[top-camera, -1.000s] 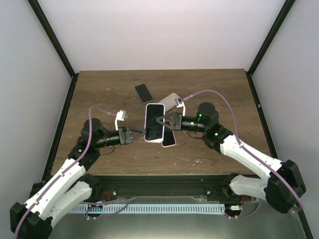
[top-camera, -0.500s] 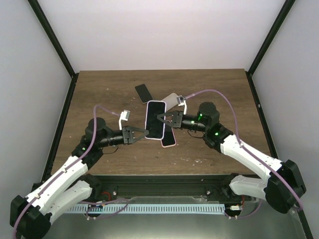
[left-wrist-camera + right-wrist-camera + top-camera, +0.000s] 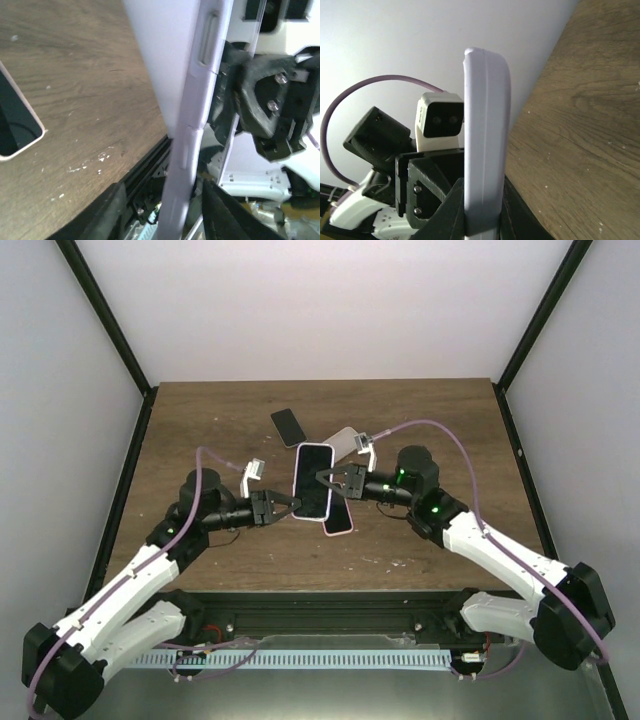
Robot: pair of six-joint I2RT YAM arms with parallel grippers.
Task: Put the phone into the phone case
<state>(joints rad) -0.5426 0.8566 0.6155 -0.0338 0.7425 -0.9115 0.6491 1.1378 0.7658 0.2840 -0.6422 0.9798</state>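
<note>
A pale lilac phone case [image 3: 311,482] with a black-screened phone in it is held up off the table between both arms. My right gripper [image 3: 322,478] is shut on its right long edge; in the right wrist view the case [image 3: 486,140] stands edge-on, clamped between the fingers of the gripper [image 3: 482,215]. My left gripper [image 3: 291,504] is at the case's lower left edge. In the left wrist view the case edge [image 3: 192,125] runs between the gripper's [image 3: 165,210] open fingers, with a gap on each side.
A second phone with a pink rim [image 3: 340,518] lies on the table under the held one and shows in the left wrist view [image 3: 15,125]. A small black phone [image 3: 288,426] and a pale case [image 3: 345,440] lie further back. The table's near edge [image 3: 135,175] is close.
My left arm has shifted slightly to the right. The held case has shifted slightly. The right arm has barely moved.
</note>
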